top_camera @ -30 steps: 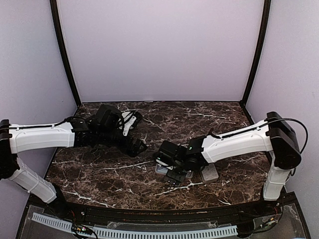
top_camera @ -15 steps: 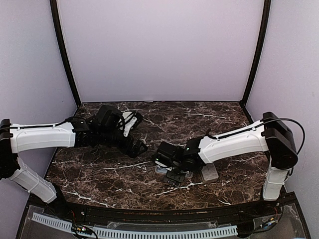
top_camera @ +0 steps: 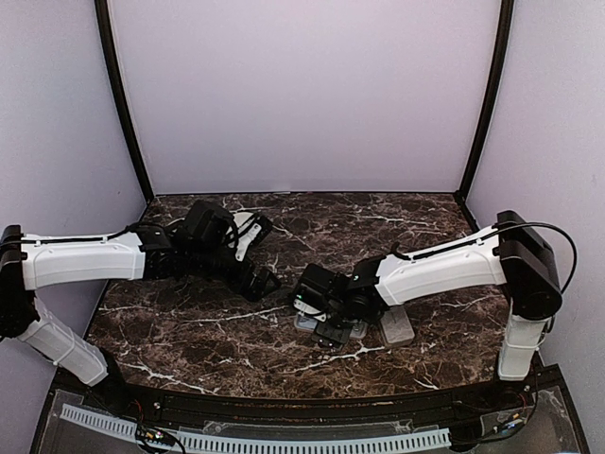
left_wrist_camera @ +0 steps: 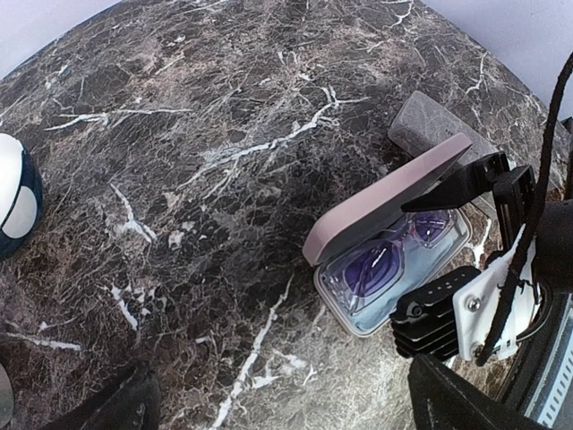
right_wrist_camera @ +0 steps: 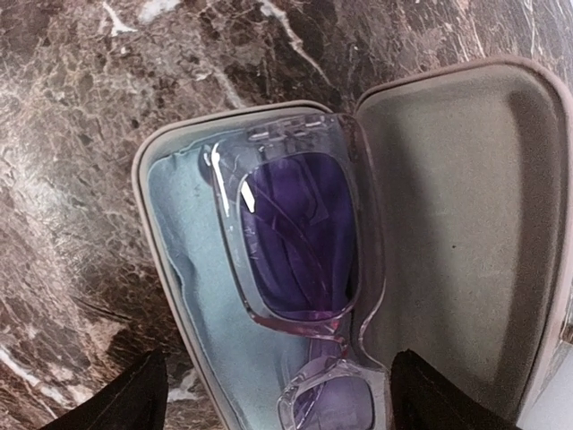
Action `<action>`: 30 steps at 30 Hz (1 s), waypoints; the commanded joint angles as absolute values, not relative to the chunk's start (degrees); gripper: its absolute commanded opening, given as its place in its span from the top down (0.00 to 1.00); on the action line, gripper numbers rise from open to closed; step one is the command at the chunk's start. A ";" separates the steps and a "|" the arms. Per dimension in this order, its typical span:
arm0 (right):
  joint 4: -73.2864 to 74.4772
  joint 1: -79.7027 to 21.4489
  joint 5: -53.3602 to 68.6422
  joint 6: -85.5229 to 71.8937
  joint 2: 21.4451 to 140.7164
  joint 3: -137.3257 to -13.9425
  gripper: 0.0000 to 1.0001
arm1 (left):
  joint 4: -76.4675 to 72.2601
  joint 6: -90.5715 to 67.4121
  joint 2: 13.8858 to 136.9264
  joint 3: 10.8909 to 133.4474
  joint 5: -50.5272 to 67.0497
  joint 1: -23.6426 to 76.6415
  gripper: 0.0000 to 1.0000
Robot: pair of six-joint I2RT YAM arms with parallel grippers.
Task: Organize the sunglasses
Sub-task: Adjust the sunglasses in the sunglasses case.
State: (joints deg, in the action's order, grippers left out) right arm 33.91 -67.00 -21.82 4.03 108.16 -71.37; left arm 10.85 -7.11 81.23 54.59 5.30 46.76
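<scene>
The dark marbled table (top_camera: 189,322) fills the floor of the booth; the left arm (top_camera: 85,260) reaches in from the left and the right arm (top_camera: 444,270) from the right, their wrists near each other around the middle of the table; just in front of the right wrist lies an oblong case (left_wrist_camera: 385,206), open, its lid (right_wrist_camera: 448,179) swung up and back on the hinge; a second case (left_wrist_camera: 430,125), grey and closed, lies on the table just to the right of it; inside the base of the open case a light-blue cloth (right_wrist_camera: 188,233) is spread, and on the cloth lie the sunglasses (right_wrist_camera: 300,233), a pair with a clear, pale frame and purple lenses, lenses up, running along the length of the base; the right gripper (right_wrist_camera: 282,394) hangs directly over them, open, one finger above the table beside the base and the other above the inside of the lid, so that the sunglasses lie between and below the two; whether either finger touches the case cannot be told; the left gripper (left_wrist_camera: 282,394) is spread wide and holds nothing, over bare table to the left of the case, well apart from the sunglasses.
</scene>
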 commanded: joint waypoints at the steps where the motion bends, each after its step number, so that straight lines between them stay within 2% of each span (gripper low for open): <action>1: 34.05 -66.77 -19.88 4.26 108.86 -72.43 0.15 | 10.96 -6.93 81.35 54.18 5.98 46.41 0.01; 9: 34.54 -66.78 -18.49 4.13 108.44 -72.59 0.24 | 10.75 -7.03 81.72 54.29 6.59 46.41 0.01; 30: 34.87 -68.02 -15.26 3.26 106.22 -72.17 0.40 | 10.46 -7.21 83.06 54.32 6.50 46.41 0.01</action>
